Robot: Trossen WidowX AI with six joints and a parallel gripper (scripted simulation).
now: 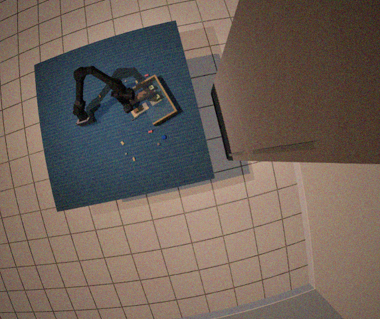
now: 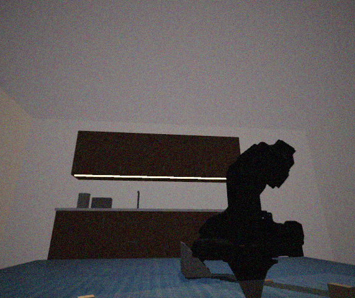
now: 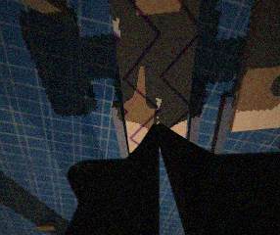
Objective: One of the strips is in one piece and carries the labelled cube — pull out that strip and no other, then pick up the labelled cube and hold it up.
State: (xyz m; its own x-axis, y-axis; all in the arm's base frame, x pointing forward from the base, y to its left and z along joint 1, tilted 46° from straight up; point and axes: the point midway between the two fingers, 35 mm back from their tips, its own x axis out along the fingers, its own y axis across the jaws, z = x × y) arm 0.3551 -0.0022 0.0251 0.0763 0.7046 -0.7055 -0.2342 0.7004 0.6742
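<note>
Strip [image 3: 145, 105], zigzag-marked, long axis running straight away from end effector [image 3: 158, 128]; end effector closed, empty.

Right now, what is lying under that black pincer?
Under the shut pincer lies a tan strip with a purple zigzag, on the blue mat. The pincer holds nothing. Its dark body covers the strip's near end, so that part cannot be seen.

Your arm [image 1: 97, 77] rises from its base [image 1: 82, 118], bends at the elbow and reaches down; your gripper [image 3: 158, 128] points down, jaws pressed together, holding nothing.
</note>
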